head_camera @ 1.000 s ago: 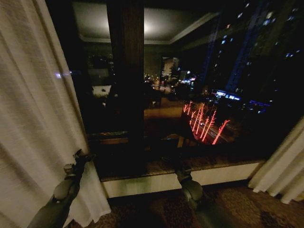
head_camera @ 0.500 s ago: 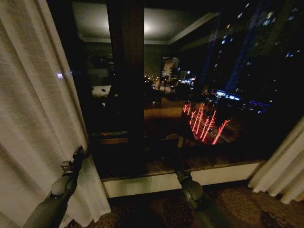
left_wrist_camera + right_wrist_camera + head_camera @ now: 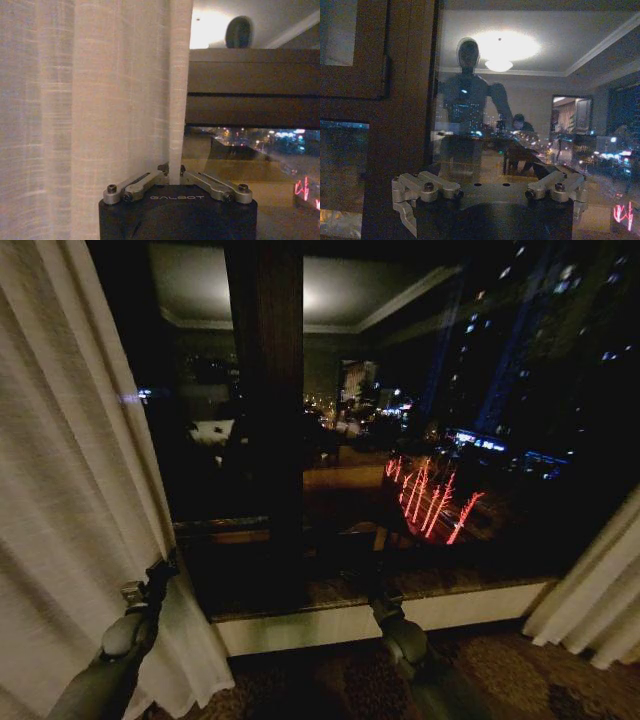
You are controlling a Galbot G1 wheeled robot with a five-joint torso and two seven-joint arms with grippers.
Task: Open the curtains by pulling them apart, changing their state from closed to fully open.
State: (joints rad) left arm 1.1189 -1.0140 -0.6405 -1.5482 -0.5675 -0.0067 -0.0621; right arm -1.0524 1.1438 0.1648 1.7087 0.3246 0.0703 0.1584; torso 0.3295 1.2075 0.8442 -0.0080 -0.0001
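Dark window glass [image 3: 400,440] fills the wall before me. My left gripper [image 3: 158,573] reaches forward low, jaws pinched on the inner edge of the left curtain [image 3: 100,100], which is drawn aside. My right gripper [image 3: 490,200] hangs spread wide, holding nothing, facing the glass. The right curtain [image 3: 600,590] is far over.

Head cam overlooks window [image 3: 420,440]; wrist cams close, facing it

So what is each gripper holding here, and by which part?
The left gripper pinches the left curtain by its inner edge; the right gripper is open, holding nothing.
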